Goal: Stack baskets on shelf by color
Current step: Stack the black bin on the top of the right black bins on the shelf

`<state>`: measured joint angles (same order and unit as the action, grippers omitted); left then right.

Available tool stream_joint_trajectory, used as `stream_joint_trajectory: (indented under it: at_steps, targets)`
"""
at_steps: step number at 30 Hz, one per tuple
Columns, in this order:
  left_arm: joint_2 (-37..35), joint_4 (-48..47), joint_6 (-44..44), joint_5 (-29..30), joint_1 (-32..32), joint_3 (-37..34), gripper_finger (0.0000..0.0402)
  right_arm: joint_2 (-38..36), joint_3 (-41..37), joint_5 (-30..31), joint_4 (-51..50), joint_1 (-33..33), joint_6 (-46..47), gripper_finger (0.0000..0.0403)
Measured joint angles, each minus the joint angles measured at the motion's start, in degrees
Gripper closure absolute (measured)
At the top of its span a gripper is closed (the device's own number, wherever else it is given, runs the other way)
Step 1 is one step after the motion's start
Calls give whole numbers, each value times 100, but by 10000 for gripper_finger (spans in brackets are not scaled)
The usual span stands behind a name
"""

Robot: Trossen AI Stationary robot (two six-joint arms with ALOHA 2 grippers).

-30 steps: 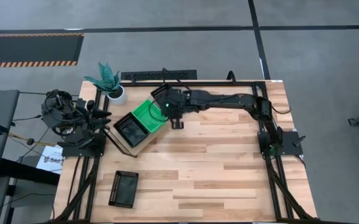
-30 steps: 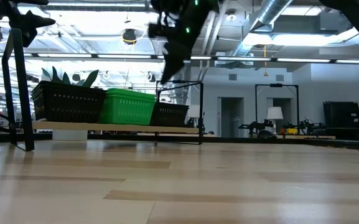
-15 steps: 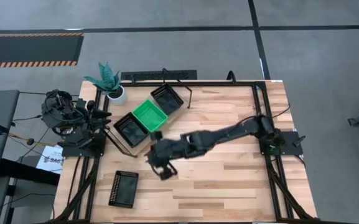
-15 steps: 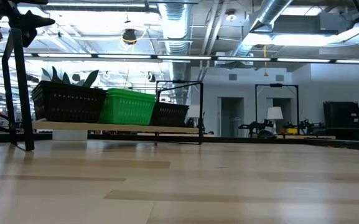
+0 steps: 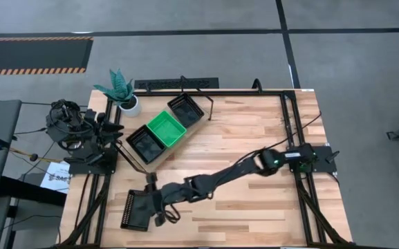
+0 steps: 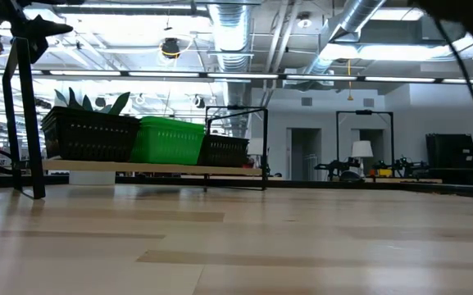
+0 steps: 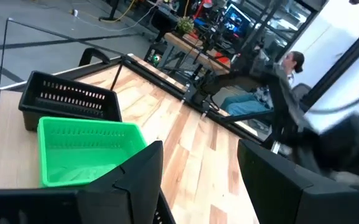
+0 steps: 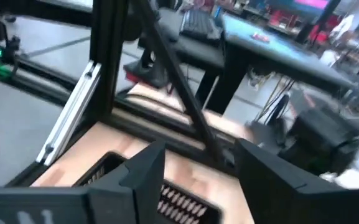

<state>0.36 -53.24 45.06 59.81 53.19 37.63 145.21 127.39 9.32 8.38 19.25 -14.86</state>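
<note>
Swinging away from the shelf (image 5: 159,158), the right arm has crossed the table in the last second and now lies stretched low from its base at the right edge toward the near left corner. A second ago its gripper hung by the far black basket on the shelf; half a second ago it was over bare tabletop in the middle. Now the right gripper (image 5: 155,205) sits at the right edge of the lone black basket (image 5: 137,209) lying flat on the table (image 5: 254,145) near the left front corner. Its fingers stand apart, wider than a moment ago, with nothing between them; its wrist view shows the two dark fingers (image 8: 143,169) spread above the slotted wall of that black basket (image 8: 179,204). Whether a fingertip touches the rim cannot be told.

On the shelf, three baskets sit in a row: a black basket (image 5: 144,144) at the near-left end, the green one in the middle touching it, and another black basket (image 5: 185,109) at the far end. None of these has shifted.

Parked at its base on the table's left edge, the left gripper (image 5: 113,127) points toward the shelf, fingers parted and empty, unmoved. A potted plant (image 5: 119,90) stands behind the shelf's left end.
</note>
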Motion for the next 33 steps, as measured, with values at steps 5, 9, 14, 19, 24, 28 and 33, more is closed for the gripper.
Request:
stream_joint_trajectory:
  at_steps: [5, 9, 14, 19, 24, 28, 33]
  targets:
    - [0, 0, 225, 0, 0, 0, 203, 690, 737, -7, -578, 65, 171, 183]
    - [0, -3, 388, -12, -2, 0, 203, 712, 616, 611, -1070, 73, 456, 191]
    - [0, -32, 384, -51, -4, 0, 203, 708, 619, 927, -1592, -112, 800, 197]
    - [0, -190, 395, -58, -4, 0, 203, 699, 626, 710, -1712, -294, 1315, 196]
    - [0, -319, 480, -68, -4, 0, 203, 841, 619, 540, -1934, -376, 1653, 196]
    - [0, -349, 546, -70, -4, 0, 203, 960, 630, 339, -1892, -371, 1997, 198]
    - [0, -347, 615, -105, -4, 0, 203, 989, 619, 302, -2385, -328, 2443, 202]
